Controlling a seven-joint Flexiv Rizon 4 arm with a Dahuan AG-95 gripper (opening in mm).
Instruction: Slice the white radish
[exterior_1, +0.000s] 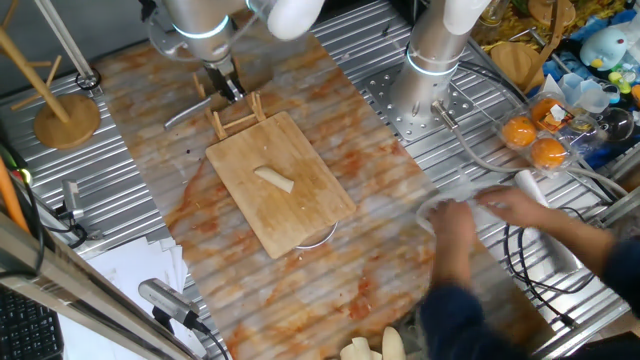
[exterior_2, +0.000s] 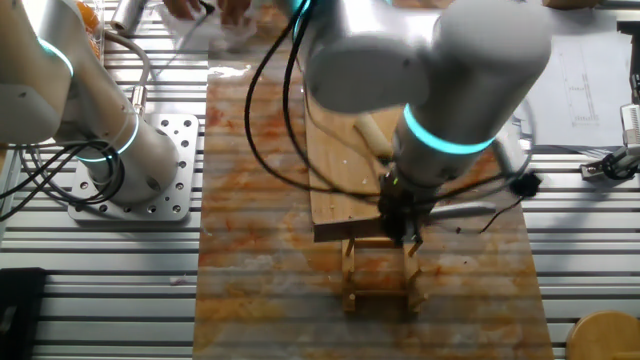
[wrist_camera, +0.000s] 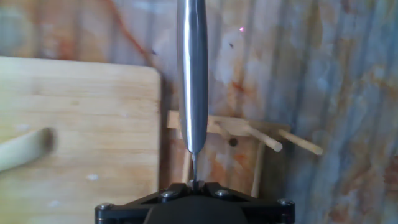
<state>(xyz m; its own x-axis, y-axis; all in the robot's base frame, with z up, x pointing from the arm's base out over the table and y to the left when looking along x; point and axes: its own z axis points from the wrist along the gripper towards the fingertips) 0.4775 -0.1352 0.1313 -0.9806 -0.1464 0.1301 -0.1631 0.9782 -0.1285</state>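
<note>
The white radish (exterior_1: 273, 178) is a short pale stick lying on the wooden cutting board (exterior_1: 300, 215). In the other fixed view the radish (exterior_2: 372, 130) is partly hidden behind the arm. My gripper (exterior_1: 222, 80) hovers beyond the board's far end, over a small wooden rack (exterior_1: 235, 115), shut on a knife (exterior_1: 188, 112). In the hand view the knife (wrist_camera: 191, 74) runs edge-on straight out from the gripper (wrist_camera: 196, 185), above the rack (wrist_camera: 249, 134). The radish (wrist_camera: 22, 149) is blurred at the left edge on the board (wrist_camera: 81, 106).
A person's arm and blurred hand (exterior_1: 465, 235) reach in over the table at the right. A second robot base (exterior_1: 430, 70) stands at the back right, with oranges (exterior_1: 535, 140) and cables beside it. Lumpier cream-yellow pieces (exterior_1: 375, 347) lie at the front edge. A wooden stand (exterior_1: 65, 115) is at left.
</note>
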